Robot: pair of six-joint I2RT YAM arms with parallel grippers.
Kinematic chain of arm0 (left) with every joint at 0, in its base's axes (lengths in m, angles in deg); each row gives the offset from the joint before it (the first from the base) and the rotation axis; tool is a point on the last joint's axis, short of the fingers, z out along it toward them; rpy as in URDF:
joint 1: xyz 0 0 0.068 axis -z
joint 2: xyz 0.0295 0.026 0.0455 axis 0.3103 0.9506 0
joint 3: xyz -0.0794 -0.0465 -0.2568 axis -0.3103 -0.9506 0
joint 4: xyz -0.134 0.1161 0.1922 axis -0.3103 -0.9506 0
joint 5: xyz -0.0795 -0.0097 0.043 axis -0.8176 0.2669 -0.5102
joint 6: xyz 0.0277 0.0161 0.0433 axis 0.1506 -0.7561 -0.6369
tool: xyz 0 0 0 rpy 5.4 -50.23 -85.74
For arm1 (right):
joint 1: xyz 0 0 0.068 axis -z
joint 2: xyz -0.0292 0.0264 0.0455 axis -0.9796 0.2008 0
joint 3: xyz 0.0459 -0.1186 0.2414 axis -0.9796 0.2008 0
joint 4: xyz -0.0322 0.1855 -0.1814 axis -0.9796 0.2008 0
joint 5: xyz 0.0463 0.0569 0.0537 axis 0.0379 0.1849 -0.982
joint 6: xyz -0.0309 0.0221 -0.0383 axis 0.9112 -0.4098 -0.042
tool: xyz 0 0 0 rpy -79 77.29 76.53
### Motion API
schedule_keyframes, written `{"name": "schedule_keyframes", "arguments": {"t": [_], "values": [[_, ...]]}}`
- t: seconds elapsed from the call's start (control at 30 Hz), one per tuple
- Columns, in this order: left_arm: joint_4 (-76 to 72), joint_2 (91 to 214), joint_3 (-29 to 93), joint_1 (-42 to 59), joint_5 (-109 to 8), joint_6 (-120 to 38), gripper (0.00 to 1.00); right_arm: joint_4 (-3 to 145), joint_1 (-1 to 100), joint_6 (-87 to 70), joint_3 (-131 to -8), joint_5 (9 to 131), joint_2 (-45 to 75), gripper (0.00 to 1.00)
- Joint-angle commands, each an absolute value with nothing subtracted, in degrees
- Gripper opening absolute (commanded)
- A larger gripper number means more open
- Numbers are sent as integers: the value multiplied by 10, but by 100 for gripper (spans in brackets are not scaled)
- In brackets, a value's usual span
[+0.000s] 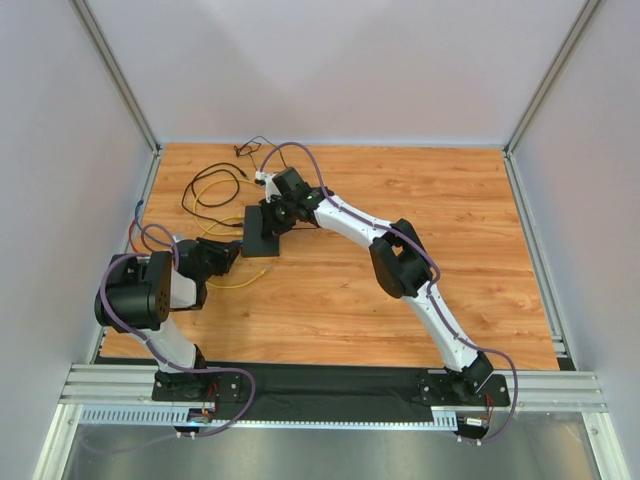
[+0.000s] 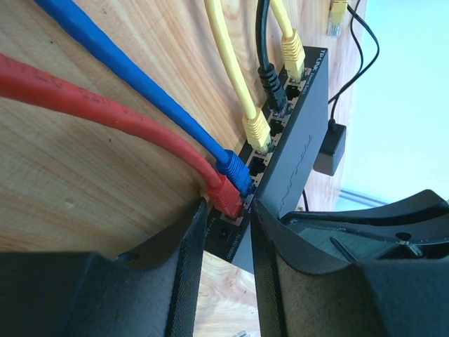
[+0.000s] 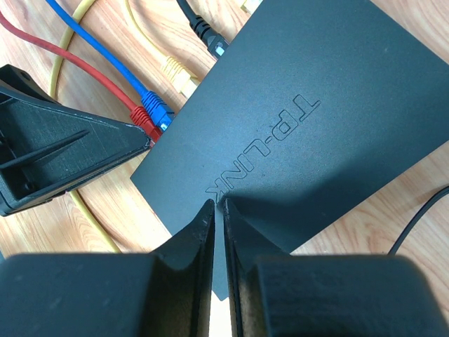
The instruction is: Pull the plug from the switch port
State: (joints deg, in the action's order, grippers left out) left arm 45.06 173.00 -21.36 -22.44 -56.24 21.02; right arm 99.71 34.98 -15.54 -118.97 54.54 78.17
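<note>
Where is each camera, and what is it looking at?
Top: high behind the robot, looking down on the table; left arm and right arm show.
Left wrist: on the left arm, facing the switch; left gripper straddles the red plug.
Right wrist: on the right arm, looking down on the switch; right gripper shows.
Shared: both wrist views show switch and red plug.

There's the left arm [image 1: 135, 295] folded tight near its base, left tool [image 2: 228, 210] aimed forward, fingers parted. Over there the right arm [image 1: 400, 262] reaches far out, elbow bent, right tool [image 3: 218, 208] tipped down, fingers pinched to a slit.
</note>
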Motion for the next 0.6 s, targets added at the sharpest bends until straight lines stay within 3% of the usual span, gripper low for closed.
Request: {"name": "schedule_keyframes", "arguments": {"t": [0.0, 0.4, 0.57], "values": [[430, 1726, -206, -221, -551, 191, 39, 1006, 349, -157, -1211, 551, 787, 11], [435, 1732, -201, -215, -544, 197, 39, 1006, 350, -157, -1210, 553, 787, 10], [451, 1737, -207, -215, -544, 194, 27, 1009, 349, -165, -1210, 568, 788, 10]]}}
